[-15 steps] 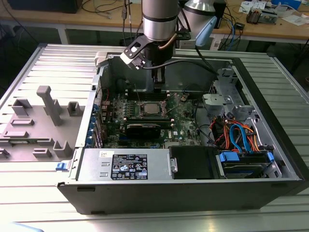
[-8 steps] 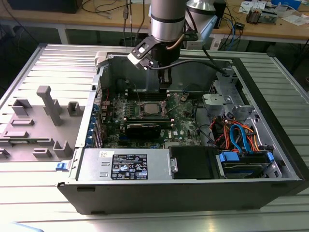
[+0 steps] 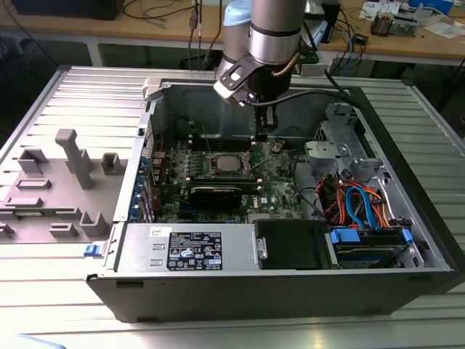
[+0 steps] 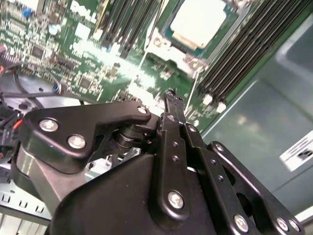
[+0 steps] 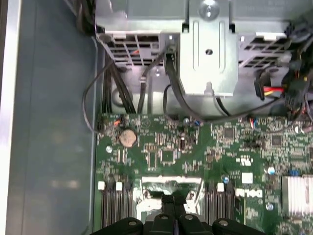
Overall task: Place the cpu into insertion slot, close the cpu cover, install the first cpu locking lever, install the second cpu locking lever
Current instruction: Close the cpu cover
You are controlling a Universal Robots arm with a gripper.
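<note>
The pincer (image 4: 168,98), its fingers pressed together and holding nothing I can make out, hangs just over the green board (image 5: 166,156) at one edge of the insertion slot (image 3: 205,166). The cpu (image 4: 198,22) lies flat in that slot, just beyond the fingertips, toward the exterior view's left. The cpu cover (image 4: 161,43) seems down around it. Whether the tips touch anything, I cannot tell.

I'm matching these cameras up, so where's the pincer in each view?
Exterior view: pincer above the motherboard, at the exterior view's right of the cpu.
Second wrist view: pincer pointing near the cpu's corner.
First wrist view: pincer between two banks of memory slots.
Shared landmark: the memory slots.
</note>
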